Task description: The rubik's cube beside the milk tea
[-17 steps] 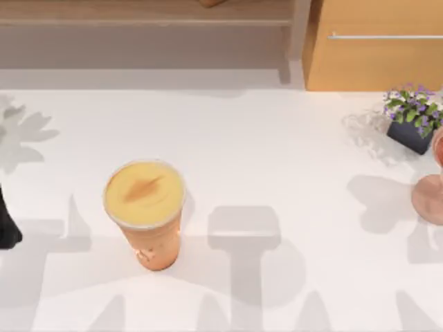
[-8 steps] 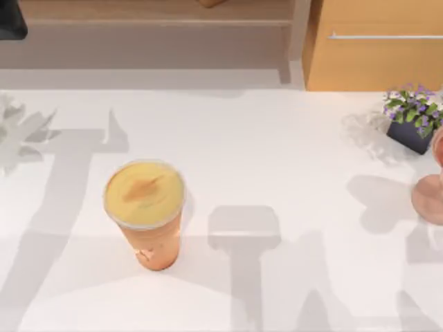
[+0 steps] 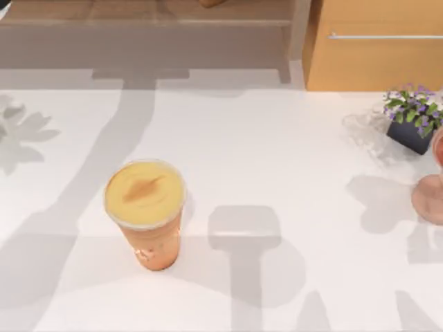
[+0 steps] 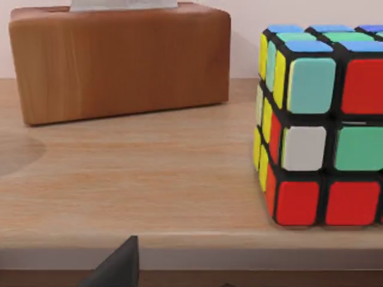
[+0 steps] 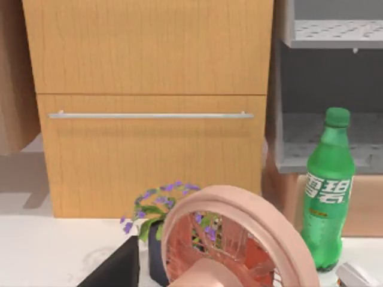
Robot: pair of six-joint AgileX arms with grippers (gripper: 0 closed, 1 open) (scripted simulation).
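Note:
The milk tea [image 3: 144, 207], a tapered cup of orange-tan drink with a creamy yellow top, stands upright on the white table left of centre. The rubik's cube [image 4: 323, 125] sits on a wooden shelf [image 4: 149, 191], close ahead of my left gripper and off to one side. One dark finger [image 4: 118, 270] of the left gripper pokes in at the near shelf edge, and nothing is held. A dark finger [image 5: 114, 269] of my right gripper, also holding nothing, hangs near the pink stemmed glass [image 5: 239, 239].
A wooden tissue box [image 4: 119, 60] stands on the shelf away from the cube. A pink glass [image 3: 429, 197] and a flower pot [image 3: 414, 117] occupy the table's right edge. A wooden cabinet [image 3: 374, 45] rises behind them, and a green soda bottle [image 5: 328, 191] stands beside it.
My left arm has swung from the table's left edge up past the top-left corner to the shelf. Its shadow swept across the table. The cup has not moved.

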